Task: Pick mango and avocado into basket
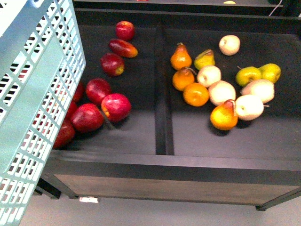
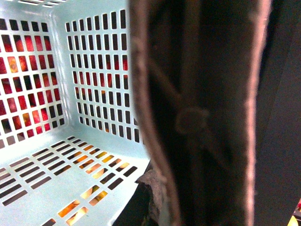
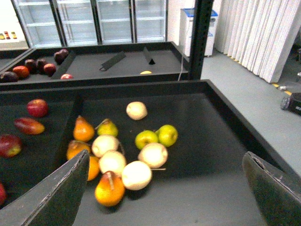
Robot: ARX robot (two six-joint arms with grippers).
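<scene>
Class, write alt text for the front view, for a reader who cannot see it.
A turquoise slotted basket fills the left edge, partly hiding red apples in a black divided tray. The right compartment holds orange pears, pale round fruit and green apples.

My right gripper (image 3: 165,154) shows as two dark grey, wedge-shaped fingers (image 3: 54,195), one in the lower left corner of the frame, one in the lower right. Their faces are flat and matt, with thin, pale, worn-looking edges. On my left wrist camera a blurred dark band (image 2: 207,113) with a pale brownish rim fills the middle; I cannot tell if it is mine
</scene>
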